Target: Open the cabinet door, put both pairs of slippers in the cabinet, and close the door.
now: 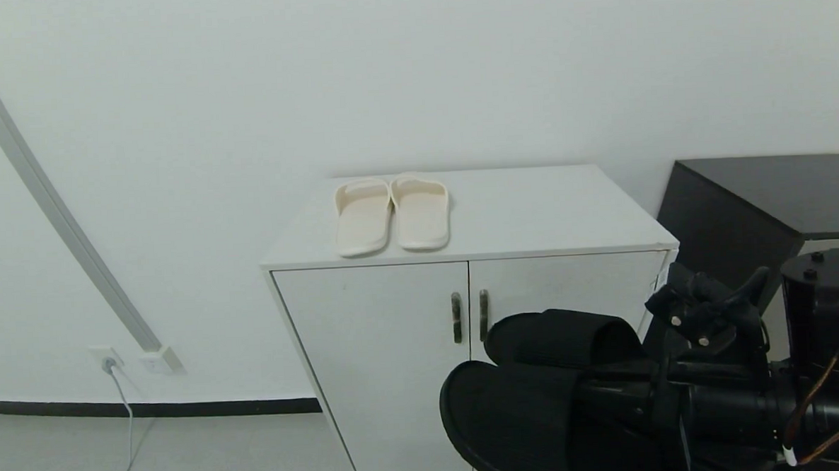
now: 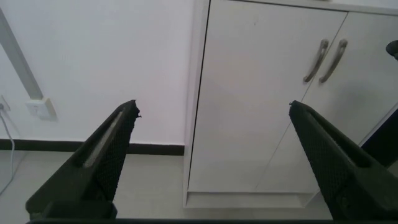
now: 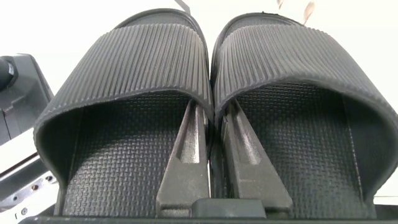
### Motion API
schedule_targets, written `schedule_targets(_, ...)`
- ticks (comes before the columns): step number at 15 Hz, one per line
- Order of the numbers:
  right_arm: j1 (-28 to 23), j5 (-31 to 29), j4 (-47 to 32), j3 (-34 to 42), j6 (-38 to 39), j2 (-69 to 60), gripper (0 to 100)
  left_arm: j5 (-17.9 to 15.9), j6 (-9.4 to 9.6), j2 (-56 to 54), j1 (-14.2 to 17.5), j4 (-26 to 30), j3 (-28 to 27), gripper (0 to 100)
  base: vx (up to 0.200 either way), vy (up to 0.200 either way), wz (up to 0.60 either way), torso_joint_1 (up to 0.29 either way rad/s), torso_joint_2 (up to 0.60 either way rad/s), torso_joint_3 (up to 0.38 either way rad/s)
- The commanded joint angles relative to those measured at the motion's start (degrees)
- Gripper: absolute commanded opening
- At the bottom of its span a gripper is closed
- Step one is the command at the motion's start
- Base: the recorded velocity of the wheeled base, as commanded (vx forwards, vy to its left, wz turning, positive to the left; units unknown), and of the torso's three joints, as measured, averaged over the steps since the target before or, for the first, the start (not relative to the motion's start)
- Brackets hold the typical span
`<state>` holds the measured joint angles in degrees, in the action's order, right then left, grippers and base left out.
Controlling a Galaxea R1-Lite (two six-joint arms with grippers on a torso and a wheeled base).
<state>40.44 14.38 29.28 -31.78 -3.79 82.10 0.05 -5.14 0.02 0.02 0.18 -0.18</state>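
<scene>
At five o'clock in the head view, before the shut right door [image 1: 570,285] of the white cabinet [image 1: 382,350], the black slippers [image 1: 539,372] sit side by side, the right gripper [image 3: 211,112] clamped on their two inner walls. Toward eleven o'clock from them, the cream slippers [image 1: 392,214] lie paired on the cabinet's top surface [image 1: 532,209]. The left gripper [image 2: 211,109], fingers wide apart, faces the cabinet's left door [image 2: 249,93].

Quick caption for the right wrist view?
Right gripper shut on the black slippers, one finger inside each, pinching their adjoining walls.
</scene>
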Motion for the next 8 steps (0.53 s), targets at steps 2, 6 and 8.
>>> schedule_targets(2, 0.26, 0.03, -0.01, 0.23, -0.34, 0.16, 0, -0.05, 0.31, 0.06, 0.06, -0.01, 0.01, 100, 0.000, 0.000, 0.00, -0.207, 0.52, 0.312)
schedule_targets(6, 0.70, 0.03, 0.07, 0.23, -0.34, 0.95, 0, -0.14, 0.40, -0.02, 0.06, -0.01, 0.01, 100, 0.000, 0.000, 0.00, -0.183, 0.50, 0.319)
schedule_targets(8, 0.70, 0.03, 0.07, 0.32, -0.34, 0.95, 0, -0.14, 0.49, -0.02, 0.06, -0.01, 0.01, 100, 0.000, 0.000, 0.00, -0.161, 0.50, 0.322)
